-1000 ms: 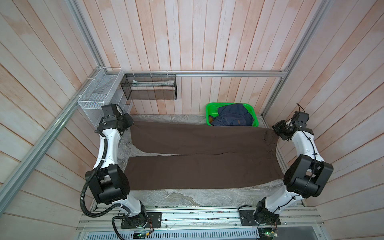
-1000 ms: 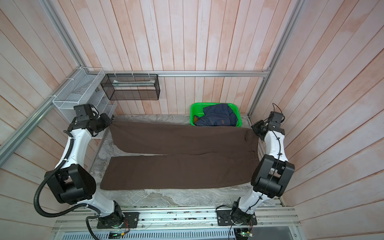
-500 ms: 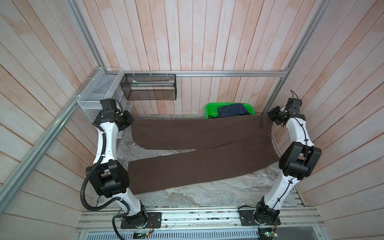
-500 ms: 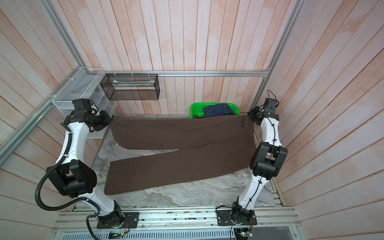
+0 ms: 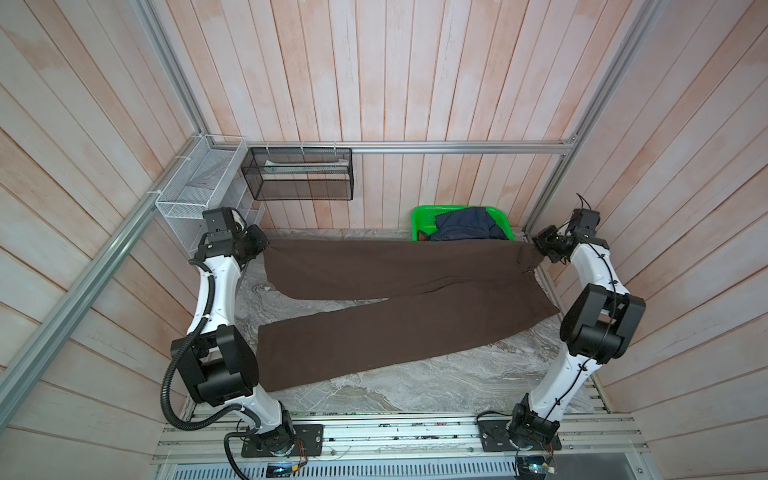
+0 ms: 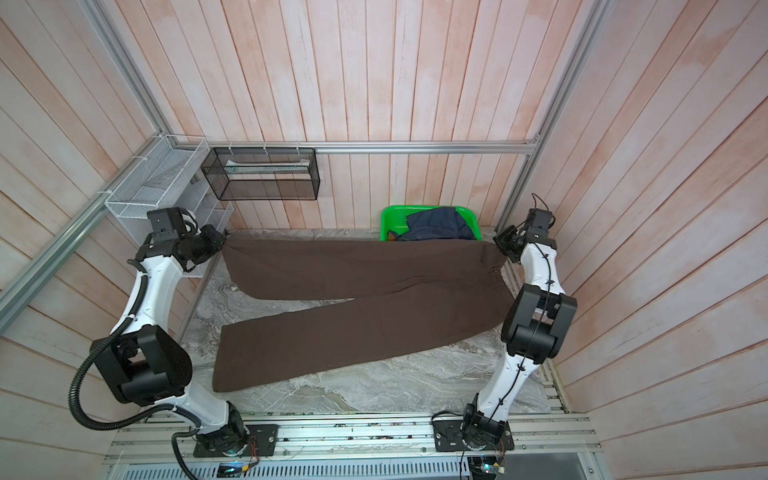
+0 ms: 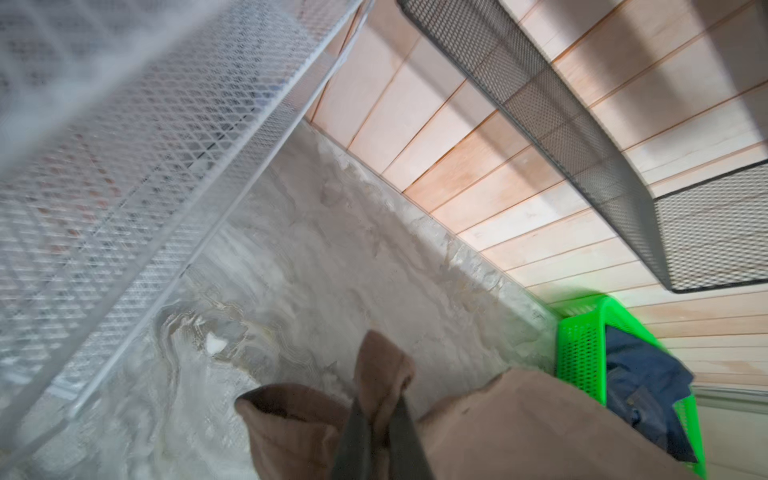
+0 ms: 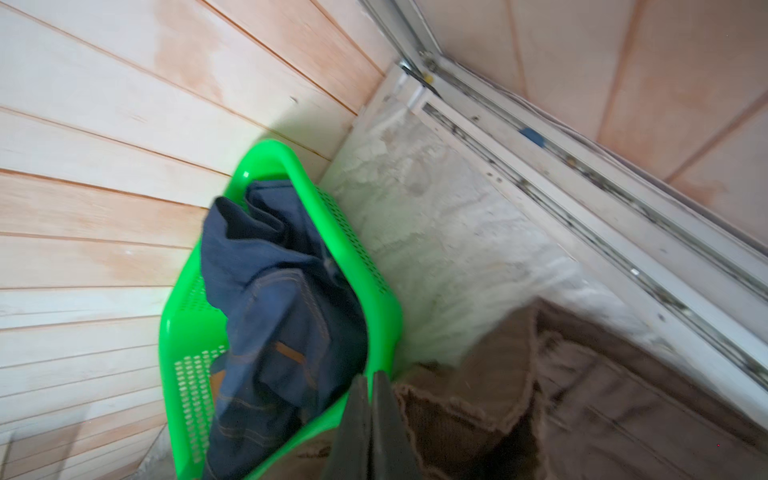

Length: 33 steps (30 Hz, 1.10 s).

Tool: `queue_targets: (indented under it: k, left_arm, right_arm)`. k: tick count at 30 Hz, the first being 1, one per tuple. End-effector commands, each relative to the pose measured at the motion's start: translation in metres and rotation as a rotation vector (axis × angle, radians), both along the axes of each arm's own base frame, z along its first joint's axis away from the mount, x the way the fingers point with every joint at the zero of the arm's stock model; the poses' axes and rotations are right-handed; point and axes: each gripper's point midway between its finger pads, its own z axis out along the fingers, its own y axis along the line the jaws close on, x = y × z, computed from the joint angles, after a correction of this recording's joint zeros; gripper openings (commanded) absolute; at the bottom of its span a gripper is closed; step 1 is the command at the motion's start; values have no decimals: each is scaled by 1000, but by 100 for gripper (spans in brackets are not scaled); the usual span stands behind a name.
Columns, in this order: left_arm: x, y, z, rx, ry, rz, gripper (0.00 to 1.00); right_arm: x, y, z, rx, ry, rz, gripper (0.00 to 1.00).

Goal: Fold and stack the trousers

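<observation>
In both top views the trousers (image 5: 395, 307) hang stretched between the arms at the back of the table (image 5: 415, 386). The far leg is lifted and the near leg slants down onto the marble. The left gripper (image 5: 261, 244) is at a cuff corner and the right gripper (image 5: 539, 246) at the waistband corner, but the jaws are too small to read there. Left wrist view: jaws clenched on a fold of brown hem. Right wrist view: jaws pressed tight, waistband bunched against them. It also shows the denim garment (image 8: 282, 299) and its stitching in the green basket (image 8: 270, 151). From above, the trousers half hide that basket.
</observation>
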Motion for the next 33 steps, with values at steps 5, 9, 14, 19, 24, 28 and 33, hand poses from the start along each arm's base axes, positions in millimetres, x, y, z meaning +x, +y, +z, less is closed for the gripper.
queue_targets:
  k: [5, 9, 14, 19, 24, 28, 33]
  left_arm:
    - [-61, 35, 41, 49, -151, 187, 0]
    - [-90, 20, 38, 44, -142, 171, 0]
    - [-127, 0, 13, 12, -108, 158, 0]
    - [-154, -11, -21, -11, -36, 163, 0]
    - [-164, -20, -56, -69, 23, 169, 0]
    - [-173, -20, -76, -84, 61, 205, 0]
    - [-184, -20, -88, -95, 86, 242, 0]
  right_arm:
    - [-38, -31, -2, -88, -17, -35, 0]
    - [-59, -43, -15, -117, 41, -62, 0]
    - [-78, -48, -29, -160, 89, -64, 0]
    - [-95, -53, -35, -231, 104, -61, 0]
    - [-109, -52, -41, -288, 98, -62, 0]
    - [-124, -55, -48, -351, 114, -81, 0]
    - [-137, -61, -51, -394, 126, -112, 0]
